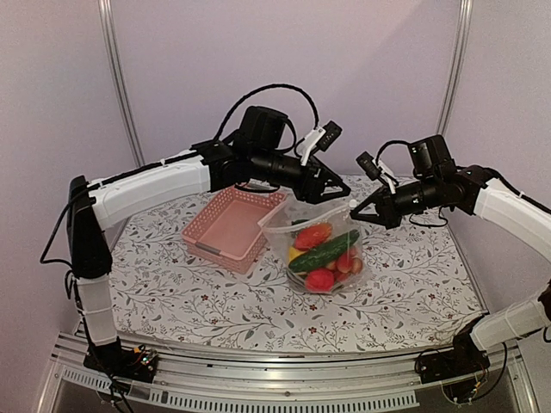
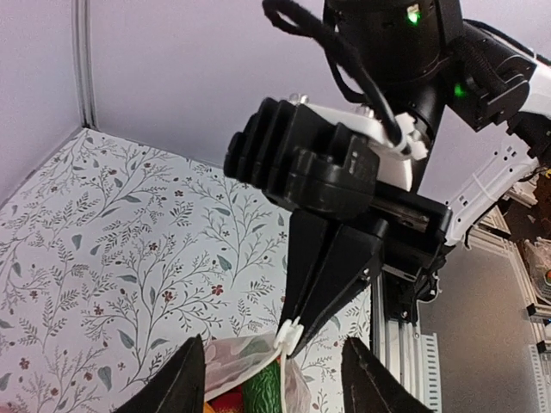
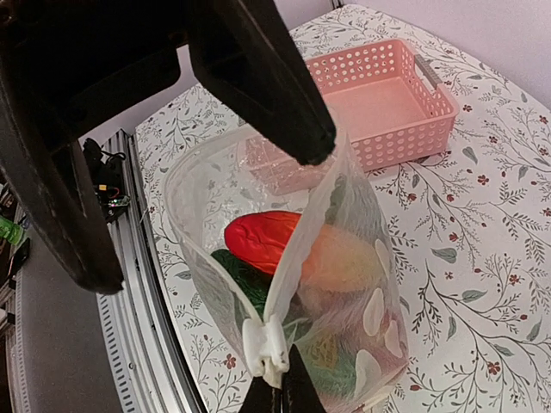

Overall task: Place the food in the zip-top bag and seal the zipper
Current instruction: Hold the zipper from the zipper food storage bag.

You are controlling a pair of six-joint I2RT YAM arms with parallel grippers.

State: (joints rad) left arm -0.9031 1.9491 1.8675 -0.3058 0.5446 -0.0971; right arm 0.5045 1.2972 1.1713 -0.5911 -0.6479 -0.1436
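The zip-top bag [image 1: 325, 258] stands on the table, its mouth held up and gaping. Inside lies the food: a green cucumber [image 1: 325, 251], red pieces [image 1: 312, 234] and a yellow piece. In the right wrist view the bag [image 3: 370, 284] shows a red piece [image 3: 267, 237] over the cucumber [image 3: 245, 280]. My right gripper [image 3: 277, 397] is shut on the white end of the zipper [image 3: 267, 344], as the left wrist view [image 2: 294, 344] also shows. My left gripper [image 2: 275, 387] is open, its fingers [image 3: 267, 86] just above the bag's mouth, near the zipper end that my right gripper holds.
An empty pink slotted basket [image 1: 225, 231] stands just left of the bag, also in the right wrist view [image 3: 405, 142]. The floral table cover runs to a metal rail [image 1: 258, 361] at the near edge. Both arms meet over the bag.
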